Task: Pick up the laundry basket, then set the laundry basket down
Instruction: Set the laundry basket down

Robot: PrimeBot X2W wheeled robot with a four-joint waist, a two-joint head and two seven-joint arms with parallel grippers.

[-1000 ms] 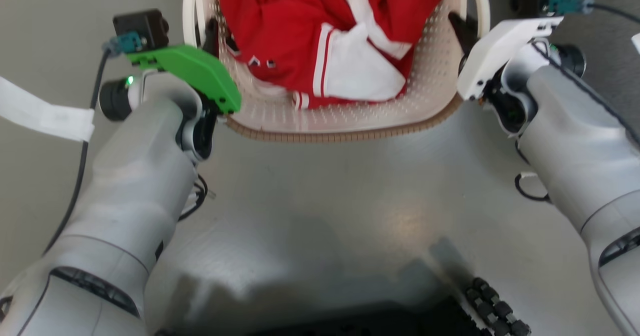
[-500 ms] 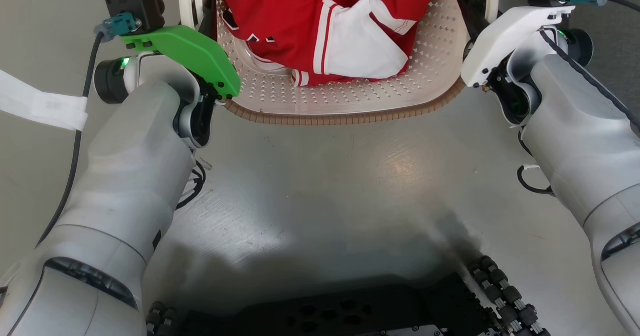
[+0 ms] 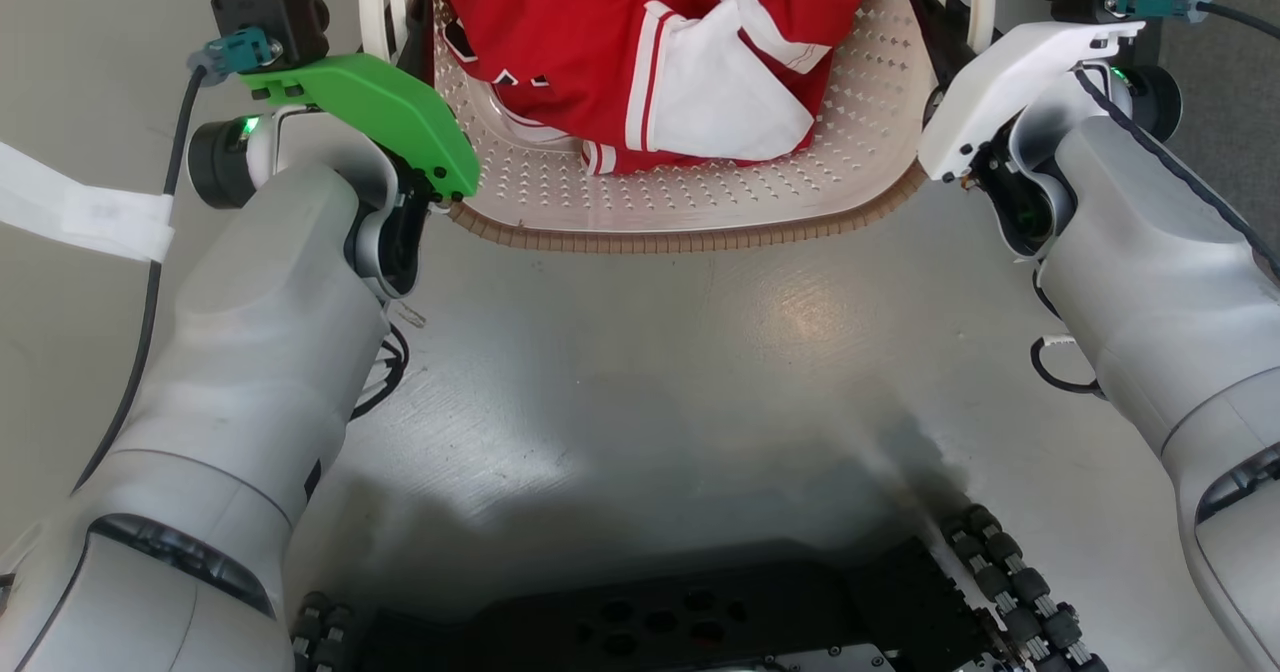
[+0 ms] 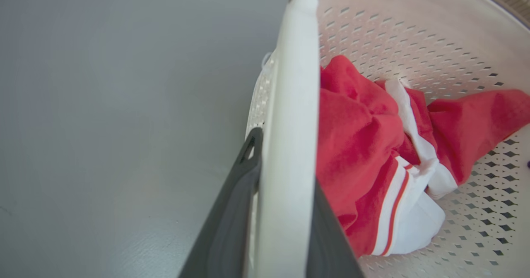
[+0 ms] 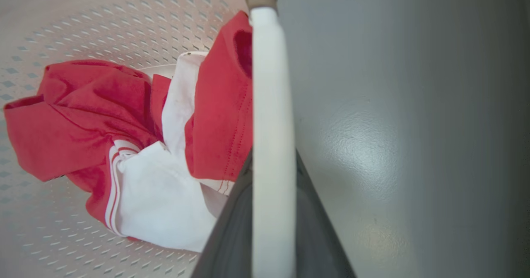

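On the left, the left gripper [image 4: 285,162] is closed on a white loop handle [image 4: 290,83], with one dark finger pressed to each side of the band. That handle belongs to the laundry basket [image 3: 700,237], which sits straight ahead of the robot, between its two arms and over the grey floor [image 3: 700,372]. From here I cannot tell whether the bottom of the laundry basket touches the floor or hangs clear of it. The brown woven-look rim curves toward the robot, and the cream wall is dotted with small holes. Inside lies a crumpled red garment with white panels and stripes [image 3: 650,62], bunched toward the middle. On the right, the right gripper [image 5: 273,158] is clamped the same way on the other white handle [image 5: 269,83], one finger on either side. Down below, the robot's dark wheeled base [image 3: 700,622] stands on the floor, well apart from the rim.
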